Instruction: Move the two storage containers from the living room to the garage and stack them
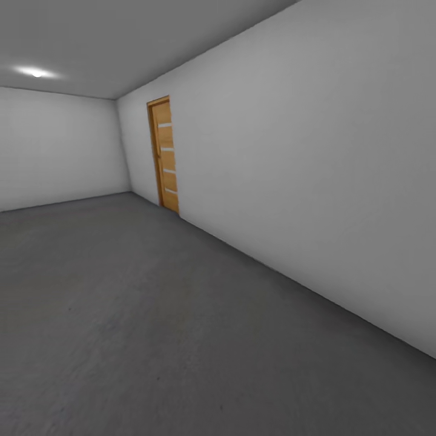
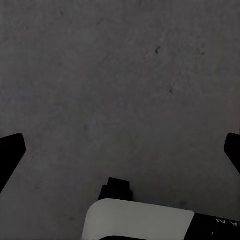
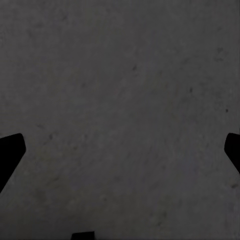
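1. Closest in, both wrist cams look straight down at the floor (image 2: 125, 75), dark grey speckled concrete with a few little pits and marks in it.
2. The left gripper (image 2: 122, 150) has its two black fingertips (image 2: 10, 150) way out at opposite edges of the left wrist view, so the claw is spread wide with nothing but bare concrete between the tips. A white and black bit of the robot's own body (image 2: 137, 220) sits under it in that shot.
3. Same deal with the right gripper (image 3: 122, 150): the black fingertips (image 3: 10, 150) are poking in from the two sides of the right wrist view, spread wide, nothing held, just concrete under them.
4. In the head view that grey floor runs off ahead and to the left, totally plain.
5. A long pale grey wall (image 1: 315, 181) runs along the right side and meets the floor in a clean line.
6. Further down that wall is a wooden-slat door (image 1: 165, 154), orange-brown with pale horizontal strips, shut.
7. At the far end is another pale grey wall (image 1: 60, 145), with a ceiling light (image 1: 36, 72) glowing above it. So this is the garage.
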Robot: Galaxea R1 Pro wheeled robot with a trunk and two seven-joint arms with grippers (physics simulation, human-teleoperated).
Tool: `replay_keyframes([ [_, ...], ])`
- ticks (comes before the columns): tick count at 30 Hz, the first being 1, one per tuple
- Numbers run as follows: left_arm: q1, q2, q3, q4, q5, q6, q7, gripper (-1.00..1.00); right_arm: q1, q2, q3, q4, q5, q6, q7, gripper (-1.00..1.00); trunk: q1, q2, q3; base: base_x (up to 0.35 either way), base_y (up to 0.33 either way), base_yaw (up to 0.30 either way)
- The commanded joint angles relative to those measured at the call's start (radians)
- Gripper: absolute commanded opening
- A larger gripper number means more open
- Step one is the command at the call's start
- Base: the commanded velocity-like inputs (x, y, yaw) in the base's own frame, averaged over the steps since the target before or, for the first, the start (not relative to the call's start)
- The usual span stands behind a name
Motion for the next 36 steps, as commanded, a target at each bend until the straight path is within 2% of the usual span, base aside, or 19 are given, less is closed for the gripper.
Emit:
replay_keyframes([
  [1, 0.000, -0.001, 0.003, -0.003, -0.001, 0.007, 0.000, 1.00, 0.000, 0.000, 0.000, -0.001, -0.001, 0.003, 0.011, 1.00, 0.001, 0.000, -0.001, 0.328, 0.000, 0.300],
  [9, 0.000, 0.000, 0.005, -0.003, -0.001, 0.006, 0.000, 1.00, 0.000, 0.000, -0.001, 0.014, 0.000, 0.003, 0.060, 1.00, 0.001, 0.000, -0.001, 0.328, 0.000, 0.300],
  [32, 0.000, 0.000, 0.007, -0.003, -0.001, -0.010, -0.001, 1.00, 0.000, 0.000, -0.001, 0.019, 0.000, 0.001, 0.064, 1.00, 0.001, 0.000, -0.001, 0.328, 0.000, 0.298],
  [36, 0.000, 0.000, 0.007, -0.003, -0.001, -0.010, 0.000, 1.00, 0.000, 0.000, -0.001, 0.019, 0.001, 0.001, 0.064, 1.00, 0.001, 0.000, -0.001, 0.328, 0.000, 0.154],
])
